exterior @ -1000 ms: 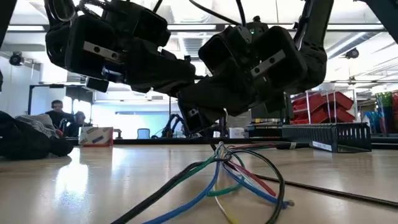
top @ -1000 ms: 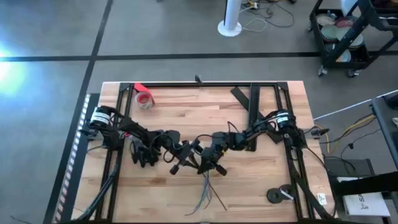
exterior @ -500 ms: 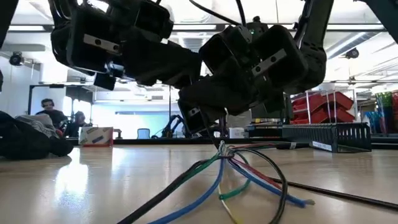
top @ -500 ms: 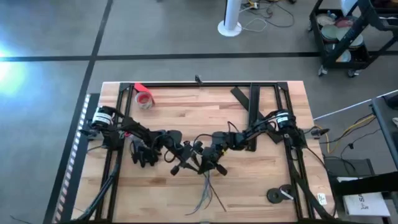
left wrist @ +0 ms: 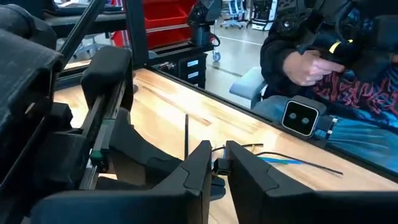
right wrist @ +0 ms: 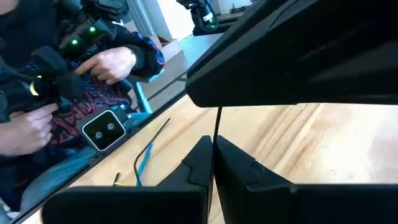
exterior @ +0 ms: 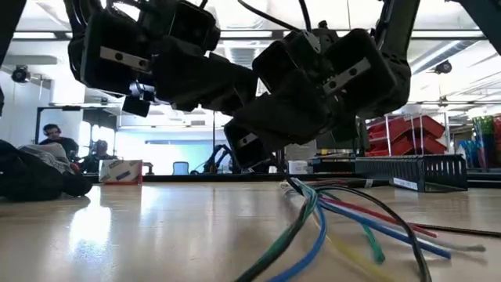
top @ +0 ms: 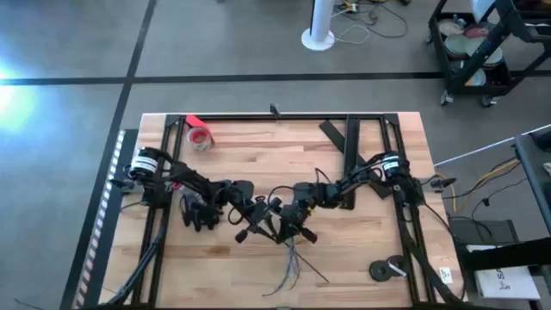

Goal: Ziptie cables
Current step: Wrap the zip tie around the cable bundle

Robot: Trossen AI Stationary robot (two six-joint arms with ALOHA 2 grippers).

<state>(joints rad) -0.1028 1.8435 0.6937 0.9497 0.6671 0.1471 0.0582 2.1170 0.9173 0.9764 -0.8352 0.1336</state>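
1. Red tape roll [top: 200, 137] sits at the wooden table's [top: 258, 155] far-left corner, wide black strips [top: 343, 138] far right.
2. Green, blue and dark cables [exterior: 344, 227] fan out near mid-table (ends loose).
3. Left gripper [left wrist: 216, 163] is narrowly parted; right gripper [right wrist: 213, 152] pinches the thin dark ziptie [right wrist: 217, 127].

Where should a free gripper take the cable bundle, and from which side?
Probably just below the gathered neck of the cables, coming straight down. The wires run tight together under the left gripper and right gripper, then fan into loose ends toward the near edge, where a pinch would catch only a few.
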